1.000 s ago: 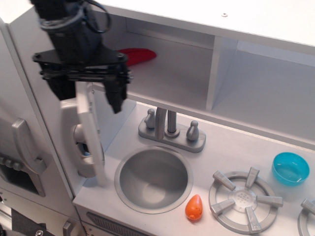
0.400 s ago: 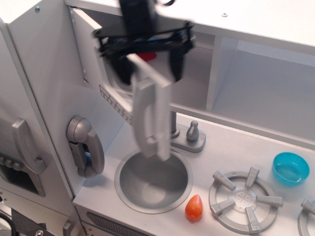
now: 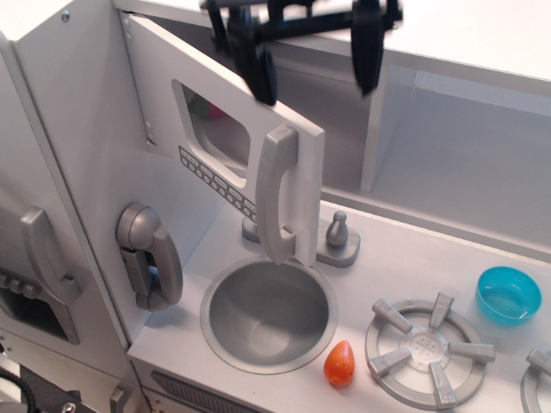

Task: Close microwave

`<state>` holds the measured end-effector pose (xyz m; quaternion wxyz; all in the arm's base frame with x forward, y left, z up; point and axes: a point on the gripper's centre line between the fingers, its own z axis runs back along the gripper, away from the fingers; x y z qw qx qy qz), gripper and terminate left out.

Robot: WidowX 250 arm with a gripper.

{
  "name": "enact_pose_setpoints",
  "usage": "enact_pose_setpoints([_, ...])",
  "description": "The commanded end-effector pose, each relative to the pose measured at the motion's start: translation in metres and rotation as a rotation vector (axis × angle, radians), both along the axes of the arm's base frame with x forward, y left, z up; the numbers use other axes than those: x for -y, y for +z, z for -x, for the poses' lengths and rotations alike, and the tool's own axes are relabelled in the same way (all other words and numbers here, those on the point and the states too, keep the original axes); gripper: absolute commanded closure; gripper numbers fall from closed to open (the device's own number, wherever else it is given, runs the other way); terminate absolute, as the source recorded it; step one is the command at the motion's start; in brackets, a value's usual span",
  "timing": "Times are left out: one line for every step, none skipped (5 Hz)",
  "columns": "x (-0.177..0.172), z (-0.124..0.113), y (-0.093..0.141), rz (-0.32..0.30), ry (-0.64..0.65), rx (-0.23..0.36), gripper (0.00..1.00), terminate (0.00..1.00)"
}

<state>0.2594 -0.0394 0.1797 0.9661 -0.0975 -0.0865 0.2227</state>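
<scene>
Grey worktop (image 3: 405,258) carries one sink (image 3: 269,316), one orange egg (image 3: 339,362) and one blue bowl (image 3: 508,294). We see one microwave (image 3: 228,163) at upper left, its door partly open, and the end effector (image 3: 312,53) above, fingers apart, holding nothing.

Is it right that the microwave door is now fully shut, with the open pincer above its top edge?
Not quite. In the observation.image view the microwave door is only partly swung in, its handle side standing out over the sink. The open pincer is indeed above its top edge.
</scene>
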Motion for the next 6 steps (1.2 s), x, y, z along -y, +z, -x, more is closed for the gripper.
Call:
enact_pose_setpoints([-0.033,0.04,-0.021,-0.127,-0.125,-0.039,0.0,0.0])
enact_pose_setpoints([-0.063,0.056,-0.051,-0.194,-0.158,-0.086,0.0,0.0])
enact_pose_setpoints([-0.078,0.059,-0.071,-0.228,-0.164,-0.097,0.0,0.0])
enact_pose_setpoints([-0.091,0.044,-0.076,-0.225,-0.097,-0.083,0.0,0.0])
enact_pose_setpoints([-0.09,0.023,-0.078,-0.217,-0.041,-0.072,0.0,0.0])
enact_pose_setpoints([-0.079,0.006,-0.085,-0.226,-0.01,-0.056,0.0,0.0])
